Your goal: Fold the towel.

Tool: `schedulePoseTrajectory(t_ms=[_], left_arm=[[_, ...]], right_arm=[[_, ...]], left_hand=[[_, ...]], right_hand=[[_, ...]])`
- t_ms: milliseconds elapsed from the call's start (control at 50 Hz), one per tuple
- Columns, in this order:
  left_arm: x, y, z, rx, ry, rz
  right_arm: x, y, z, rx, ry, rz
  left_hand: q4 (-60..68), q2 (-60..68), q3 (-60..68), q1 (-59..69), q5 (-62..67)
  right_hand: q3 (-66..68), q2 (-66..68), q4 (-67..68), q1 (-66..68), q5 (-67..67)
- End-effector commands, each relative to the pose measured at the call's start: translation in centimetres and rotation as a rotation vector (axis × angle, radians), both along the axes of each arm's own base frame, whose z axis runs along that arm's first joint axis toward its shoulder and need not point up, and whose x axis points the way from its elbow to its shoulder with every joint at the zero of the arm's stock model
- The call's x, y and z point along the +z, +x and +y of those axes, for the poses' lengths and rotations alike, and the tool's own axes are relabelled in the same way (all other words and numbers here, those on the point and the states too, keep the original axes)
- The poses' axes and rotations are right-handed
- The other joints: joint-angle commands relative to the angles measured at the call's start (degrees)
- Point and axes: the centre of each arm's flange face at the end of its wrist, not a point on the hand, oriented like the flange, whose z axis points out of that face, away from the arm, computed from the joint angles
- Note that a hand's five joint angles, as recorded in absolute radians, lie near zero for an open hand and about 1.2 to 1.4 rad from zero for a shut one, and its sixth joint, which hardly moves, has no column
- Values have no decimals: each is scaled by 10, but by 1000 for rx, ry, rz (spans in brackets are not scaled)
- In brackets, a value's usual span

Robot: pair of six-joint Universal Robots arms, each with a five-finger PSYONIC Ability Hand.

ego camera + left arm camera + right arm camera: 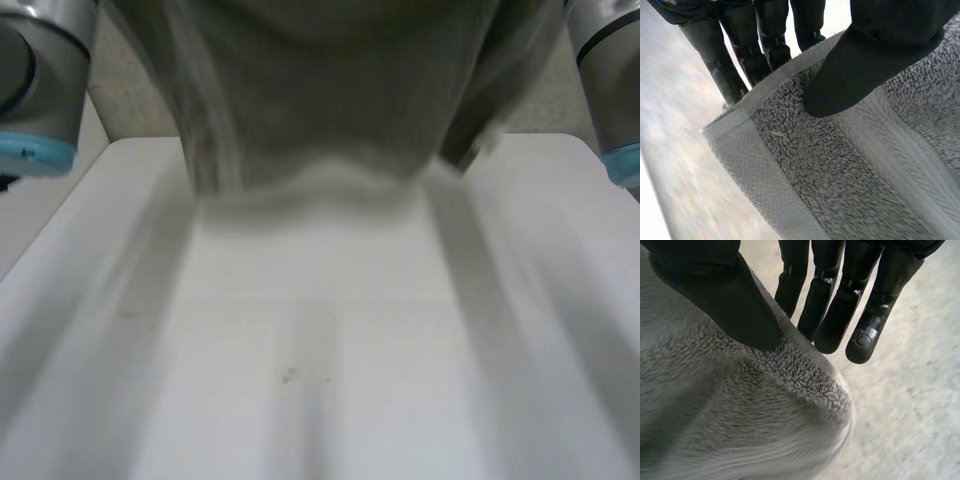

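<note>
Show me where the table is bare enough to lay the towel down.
The table is bare from the lower edge of the lifted towel toward the camera, bar faint specks. Crowded at the far side: the towel hangs there, pinched near separate corners by the left hand and the right hand.

Left hand (pixel 867 62) and right hand (pixel 725 297) pinch, thumbs against fingers (pixel 837 320).
</note>
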Motion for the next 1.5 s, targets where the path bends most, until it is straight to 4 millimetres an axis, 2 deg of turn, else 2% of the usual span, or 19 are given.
schedulePoseTrajectory(t_ms=[20,60,100,120,140,160,180,200,220,260,280,300,320,440,600,700,900,1080,1500], left_arm=[[-23,6,7,-7,47,48],[-42,7,8,-2,103,26],[-91,12,12,6,244,-24],[-91,12,12,6,244,-25],[-115,14,16,10,313,-49],[-116,14,16,10,314,-49],[-139,18,22,14,381,-74],[-161,19,28,9,439,-100],[-161,19,28,8,439,-100],[-185,20,36,-4,509,-130],[-207,21,43,-18,575,-156],[-208,21,43,-18,576,-156],[-233,24,52,-24,656,-185],[-265,35,73,-8,800,-247],[-246,50,77,30,783,-236],[-234,52,84,30,752,-223],[-219,57,91,38,717,-204],[-199,70,87,77,665,-173],[-208,76,85,95,696,-174]], right_arm=[[-32,0,10,34,97,52],[-48,1,12,49,162,83],[-82,1,20,88,310,152],[-82,1,20,88,311,153],[-101,2,26,116,389,187],[-122,2,31,140,473,222],[-123,2,31,140,474,222],[-147,2,37,162,561,253],[-147,2,37,163,562,253],[-201,1,44,177,733,303],[-202,1,44,177,734,304],[-224,0,46,176,806,320],[-252,-2,51,174,892,345],[-285,-9,62,172,1019,361],[-267,-14,69,167,1014,334],[-252,-17,76,172,1037,228],[-237,-60,62,94,1058,68],[-253,-91,53,124,1048,208],[-292,-100,38,109,1024,315]], left_hand=[[102,102,103,115,105],[102,102,103,115,105],[102,102,103,115,105],[102,102,103,115,105],[102,102,103,115,105],[102,102,103,115,105],[102,102,103,115,105],[102,102,103,115,105],[102,102,103,115,105],[102,102,103,115,105],[102,102,103,115,105],[102,102,103,115,105],[102,102,103,115,105],[102,102,103,115,105],[102,102,103,115,105],[102,102,103,115,105],[102,102,103,115,105],[102,102,103,115,105],[102,102,103,115,105]], right_hand=[[120,124,118,251,141],[120,124,118,251,141],[120,124,118,251,141],[120,124,118,251,141],[120,124,118,251,141],[120,124,118,251,141],[120,124,118,251,141],[120,124,118,251,141],[120,124,118,251,141],[120,124,118,251,141],[120,124,118,251,141],[120,124,118,251,141],[120,124,118,251,141],[120,124,118,251,141],[120,124,118,251,141],[-315,-311,-317,-183,-294],[-349,-345,-351,-217,-328],[-335,-332,-338,-204,-315],[-287,-283,-289,-155,-266]])
